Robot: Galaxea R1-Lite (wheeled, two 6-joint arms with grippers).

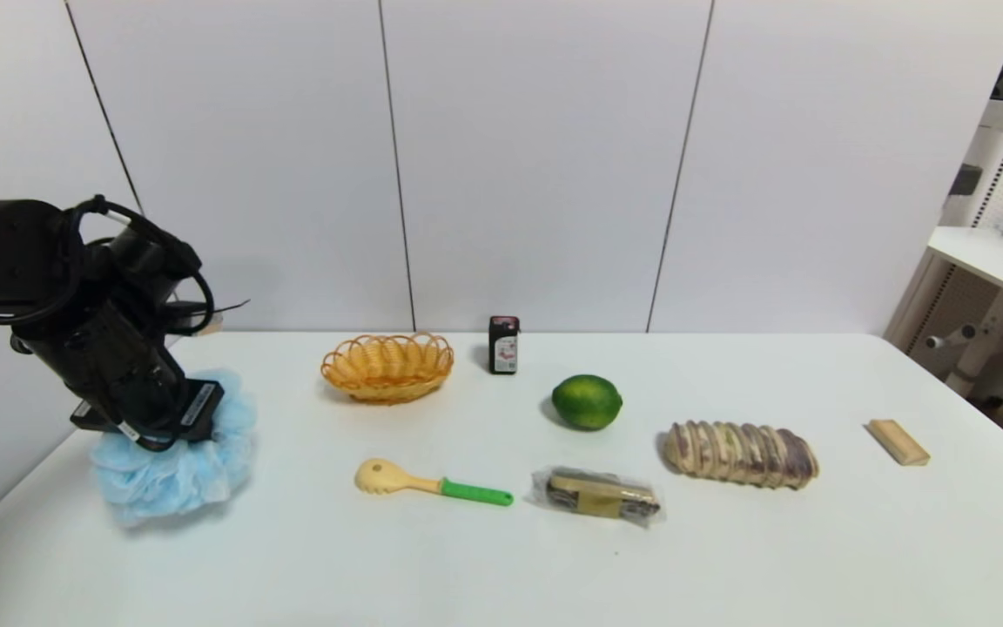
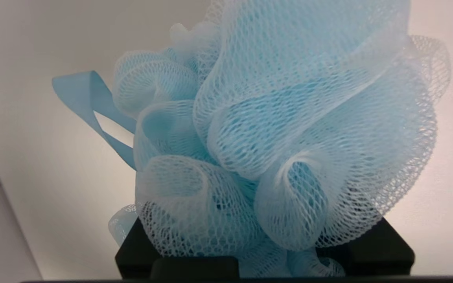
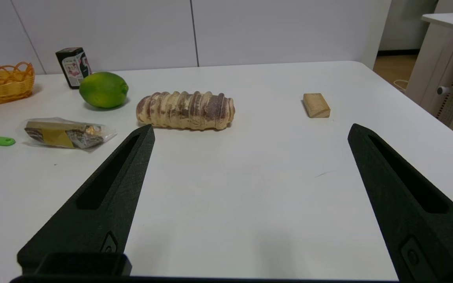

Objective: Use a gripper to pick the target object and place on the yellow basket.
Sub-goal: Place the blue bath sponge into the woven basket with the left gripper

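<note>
At the left end of the white table (image 1: 432,575), the black left gripper (image 1: 158,427) reaches down into the light-blue bath puff (image 1: 175,479), clenched on its mesh. The ruffles bulge around the gripper, and in the left wrist view a flat blue ribbon loop (image 2: 92,106) sticks out from them. The puff sits near the table's left edge, left of the yellow basket (image 1: 388,370) and a little closer to the front.

Between puff and basket lies a bare stretch of tabletop. The basket stands upright toward the back edge, close to the white wall panels (image 1: 545,157), its looped rim showing nothing inside. The whole front strip of the table is open, and so is the stretch between the brown ridged roll (image 1: 741,453) and the small wooden block (image 1: 898,441) near the right edge.

Right of the basket stands a small dark box (image 1: 504,346) with a pale printed label, its writing too small to read from where I am. The green lime (image 1: 587,401) rests just in front of it. In front are a green-handled spoon (image 1: 432,483) and a clear-wrapped packet (image 1: 599,495) with a plain yellow band.

Over the table's right part, the right gripper (image 3: 251,129) waits with its fingers spread wide and holding nothing.
</note>
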